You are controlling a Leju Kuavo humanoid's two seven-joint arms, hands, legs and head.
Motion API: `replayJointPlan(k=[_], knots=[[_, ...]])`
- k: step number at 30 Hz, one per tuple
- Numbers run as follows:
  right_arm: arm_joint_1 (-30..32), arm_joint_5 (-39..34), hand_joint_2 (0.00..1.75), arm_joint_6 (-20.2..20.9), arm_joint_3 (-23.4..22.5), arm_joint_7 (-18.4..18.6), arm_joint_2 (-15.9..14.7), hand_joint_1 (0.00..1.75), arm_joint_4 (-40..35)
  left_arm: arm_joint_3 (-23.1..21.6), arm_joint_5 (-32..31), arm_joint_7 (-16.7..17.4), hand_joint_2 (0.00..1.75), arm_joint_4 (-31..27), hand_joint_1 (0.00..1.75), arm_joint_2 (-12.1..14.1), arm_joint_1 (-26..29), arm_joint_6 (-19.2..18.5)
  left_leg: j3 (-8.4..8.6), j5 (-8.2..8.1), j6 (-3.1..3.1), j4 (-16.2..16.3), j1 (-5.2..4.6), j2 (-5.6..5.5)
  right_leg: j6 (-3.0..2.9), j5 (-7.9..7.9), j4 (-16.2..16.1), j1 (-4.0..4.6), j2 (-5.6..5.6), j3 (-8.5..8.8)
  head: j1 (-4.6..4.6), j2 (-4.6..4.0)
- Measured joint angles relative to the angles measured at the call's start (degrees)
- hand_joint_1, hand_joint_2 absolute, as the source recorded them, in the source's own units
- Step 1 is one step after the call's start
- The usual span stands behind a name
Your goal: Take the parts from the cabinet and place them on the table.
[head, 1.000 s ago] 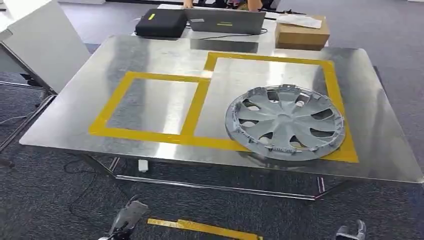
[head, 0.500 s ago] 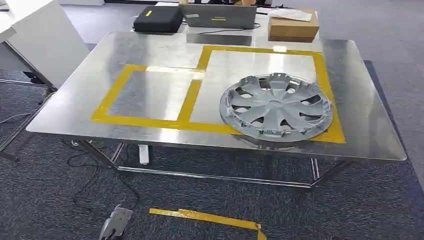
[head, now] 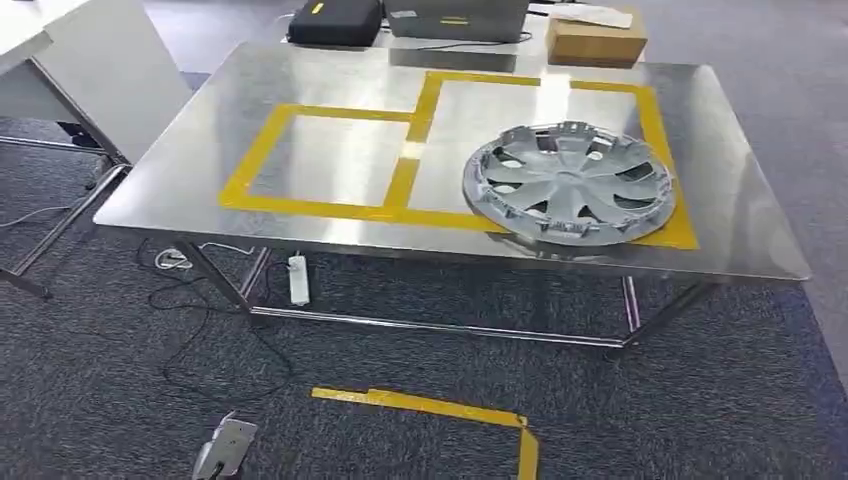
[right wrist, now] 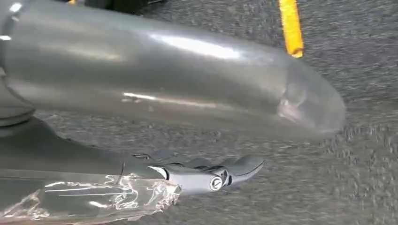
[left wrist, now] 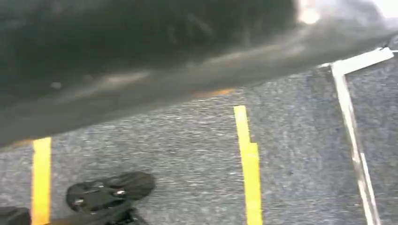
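Observation:
A silver hubcap (head: 570, 183) lies flat on the metal table (head: 190, 190), inside the right-hand yellow taped square (head: 655, 125). The left taped square (head: 330, 160) has nothing in it. My left hand (head: 225, 450) hangs low at the bottom edge of the head view, over the carpet and well short of the table; its fingers are hidden. In the right wrist view my right hand (right wrist: 202, 176) hangs over the carpet with its dark fingers (right wrist: 234, 168) stretched out and nothing in them.
A white cabinet panel (head: 100, 70) stands to the table's left. A black case (head: 335, 20), a laptop (head: 455, 18) and a cardboard box (head: 595, 38) sit beyond the far edge. Yellow tape (head: 420, 405) marks the carpet; a power strip (head: 297, 280) and cables lie under the table.
The whole view has shifted: the table now sits farther off and higher in the picture, so the camera has moved back. My right hand has left the head view's bottom edge.

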Motion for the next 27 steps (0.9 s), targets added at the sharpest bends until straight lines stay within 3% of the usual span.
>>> replayJointPlan(k=[1, 2, 4, 5, 6, 7, 8, 9, 10, 11, 12, 14, 15, 16, 17, 19, 20, 21, 22, 24, 25, 26, 27], knots=[[-0.27, 0.31, 0.0, 0.42, -0.24, -0.64, -0.12, 0.0, 0.09, -0.11, 0.09, -0.02, 0.0, -0.09, 0.0, -0.02, 0.17, 0.13, -0.41, 0.41, -0.25, 0.29, -0.4, -0.02, -0.21, -1.3, -5.94, 0.29, -0.1, 4.24, 0.11, 0.0], [-0.68, 0.74, 0.0, 0.82, -0.46, -0.95, -0.14, 0.0, 0.22, -0.22, 0.31, -0.02, 0.0, -0.13, 0.0, 0.0, 0.32, 0.2, -0.68, 1.13, -0.48, 0.3, -0.4, 0.12, -0.15, -2.27, -7.8, 0.16, -0.04, 4.14, -0.16, 0.0], [-0.73, 1.03, 0.0, 0.99, -0.86, -1.41, -0.25, 0.0, 0.42, -0.31, 0.55, 0.0, 0.0, -0.13, 0.0, 0.04, 0.46, 0.22, -1.01, 2.37, -1.01, 0.06, -0.11, 0.22, -0.56, -1.62, -7.14, 0.53, 0.03, 3.32, 0.0, 0.0], [-0.6, 1.19, 0.0, 1.17, -1.1, -1.43, -0.29, 0.0, 0.55, -0.33, 0.68, 0.0, 0.0, -0.13, 0.0, 0.08, 0.72, 0.22, -1.25, 2.39, -1.35, 0.14, -0.18, 0.05, -0.89, -0.81, -7.48, 0.07, -0.14, 2.94, 0.06, 0.0], [-0.69, 1.27, 0.0, 1.28, -1.36, -1.45, -0.36, 0.0, 0.64, -0.35, 0.72, 0.0, 0.0, -0.13, 0.0, 0.11, 1.02, 0.22, -1.59, 0.15, -1.99, 0.89, 0.07, -0.23, -1.19, -0.24, -7.39, -0.01, -0.41, 2.39, -0.07, 0.0], [-0.77, 1.43, 0.0, 1.43, -1.65, -1.48, -0.4, 0.0, 0.68, -0.35, 0.99, 0.0, 0.0, -0.13, 0.0, 0.08, 1.29, 0.22, -2.26, -3.69, -2.43, 3.45, 0.33, -0.26, -1.85, 0.38, -7.28, -0.02, -0.4, 1.67, -0.24, 0.0], [-0.8, 1.53, 0.0, 1.63, -1.8, -1.5, -0.4, 0.0, 0.77, -0.35, 1.21, 0.0, 0.0, -0.13, 0.0, 0.08, 1.4, 0.22, -3.33, -7.73, -2.89, 7.95, 0.66, -0.28, -1.86, 1.06, -7.14, -0.01, -0.4, 0.74, -0.4, 0.0], [-0.8, 1.58, 0.0, 1.67, -1.84, -1.5, -0.4, 0.0, 0.87, -0.35, 1.29, 0.0, 0.0, -0.15, 0.0, 0.08, 1.39, 0.22, -4.32, -10.43, -3.18, 12.48, 0.88, -0.28, -1.8, 1.65, -6.91, -0.01, -0.42, -0.19, -0.33, 0.0], [-0.79, 1.6, 0.0, 1.73, -1.91, -1.48, -0.4, 0.0, 0.92, -0.35, 1.36, 0.0, 0.0, -0.15, 0.0, 0.08, 1.4, 0.22, -4.96, -11.72, -3.44, 16.63, 1.1, -0.27, -1.73, 2.22, -6.55, -0.03, -0.47, -0.98, -0.35, 0.0], [-0.81, 1.6, 0.0, 1.8, -2.01, -1.5, -0.42, 0.0, 0.94, -0.35, 1.38, 0.0, 0.0, -0.15, 0.0, 0.08, 1.45, 0.2, -4.74, -11.0, -3.63, 18.54, 1.33, -0.27, -1.65, 2.69, -6.05, -0.09, -0.54, -1.81, -0.35, 0.0], [-0.85, 1.6, 0.0, 1.82, -2.13, -1.5, -0.42, 0.0, 0.94, -0.35, 1.38, 0.0, 0.0, -0.15, 0.0, 0.08, 1.49, 0.2, -3.44, -8.9, -3.79, 18.19, 1.59, -0.27, -1.52, 3.16, -5.39, -0.16, -0.6, -3.05, -0.35, 0.0], [-0.85, 1.6, 0.0, 1.82, -2.23, -1.5, -0.42, 0.0, 1.03, -0.37, 1.38, 0.0, 0.0, -0.28, 0.0, 0.08, 1.49, 0.18, 2.35, -5.47, -3.91, 10.9, 1.95, -0.28, -1.06, 3.73, -4.27, -0.33, -0.55, -5.03, -0.33, 0.0], [-0.87, 1.62, 0.0, 1.82, -2.28, -1.52, -0.42, 0.0, 1.07, -0.41, 1.38, 0.0, 0.0, -0.35, 0.0, 0.08, 1.46, 0.18, 6.26, -5.49, -3.9, 5.39, 2.06, -0.36, -0.8, 3.91, -3.77, -0.38, -0.52, -5.64, -0.39, 0.0], [-0.92, 1.69, 0.0, 1.84, -2.32, -1.56, -0.42, 0.0, 1.07, -0.44, 1.4, 0.0, 0.0, -0.41, 0.0, 0.06, 1.38, 0.18, 8.55, -7.1, -3.68, 1.48, 1.8, -0.6, -0.41, 4.17, -3.26, -0.17, -0.52, -6.36, -0.42, 0.0], [-0.98, 1.86, 0.0, 1.93, -2.39, -1.59, -0.42, 0.0, 1.14, -0.44, 1.45, -0.02, 0.0, -0.48, 0.0, 0.06, 1.4, 0.22, 8.89, -7.61, -2.93, 0.22, 1.68, -0.7, -0.05, 4.65, -3.21, -0.21, -0.52, -6.61, -0.26, 0.0], [-1.0, 2.21, 0.0, 2.13, -2.65, -1.89, -0.42, 0.0, 1.25, -0.44, 1.62, -0.02, 0.0, -0.5, 0.0, 0.08, 1.56, 0.66, 8.08, -7.29, -2.49, 0.3, 1.41, -0.7, 0.62, 5.67, -3.32, -0.45, -0.53, -7.19, -0.29, 0.0], [-0.91, 2.39, 0.0, 2.24, -2.72, -2.0, -0.42, 0.0, 1.29, -0.46, 1.86, -0.02, 0.0, -0.52, 0.0, 0.06, 1.74, 0.75, 7.62, -6.58, -1.69, -0.09, 1.46, -0.6, 1.09, 5.93, -3.35, -0.42, -0.48, -7.47, -0.31, 0.0], [-0.91, 2.52, 0.0, 2.26, -2.83, -2.13, -0.44, 0.0, 1.31, -0.44, 1.9, -0.02, 0.0, -0.55, 0.0, -0.02, 1.7, 0.77, 7.38, -6.03, -1.07, -0.29, 1.66, -0.24, 1.33, 4.3, -2.74, -0.62, -0.3, -7.8, -0.31, 0.0], [-0.91, 2.56, 0.0, 2.26, -3.07, -2.24, -0.53, 0.0, 1.36, -0.44, 2.04, -0.02, 0.0, -0.66, 0.0, -0.07, 1.71, 0.79, 6.75, -5.57, -0.47, -0.29, 1.58, -0.26, 1.48, 1.38, -0.59, -0.61, -0.23, -9.14, -0.11, 0.0], [-1.12, 2.8, 0.0, 1.84, -3.37, -2.24, -0.53, 0.0, 1.51, -0.48, 2.04, 0.0, 0.0, -0.74, 0.0, -0.13, 1.76, 1.14, 5.37, -4.49, -0.15, -0.24, 1.29, -0.24, 1.68, -4.61, 8.35, -0.62, -0.04, -11.74, 0.02, 0.0], [-1.22, 2.96, 0.0, 1.73, -3.48, -2.24, -0.53, 0.0, 1.66, -0.53, 1.97, -0.02, 0.0, -0.74, 0.0, -0.16, 1.77, 1.38, 4.56, -3.93, -0.07, -0.15, 1.09, -0.18, 1.72, -6.39, 12.7, -0.61, -0.04, -12.88, 0.0, 0.0], [-1.27, 3.09, 0.0, 1.62, -3.59, -2.24, -0.53, 0.0, 1.79, -0.57, 1.95, 0.0, 0.0, -0.74, 0.0, -0.16, 1.79, 1.62, 3.79, -3.41, -0.03, -0.09, 0.9, -0.13, 1.68, -6.36, 14.84, -0.61, -0.04, -12.91, 0.02, 0.0], [-1.28, 3.24, 0.0, 1.56, -3.68, -2.24, -0.53, 0.0, 1.86, -0.61, 1.97, 0.0, 0.0, -0.74, 0.0, -0.18, 1.82, 1.8, 3.12, -2.88, -0.03, -0.05, 0.72, -0.1, 1.52, -4.68, 14.24, -0.6, -0.04, -11.6, -0.02, 0.0]])
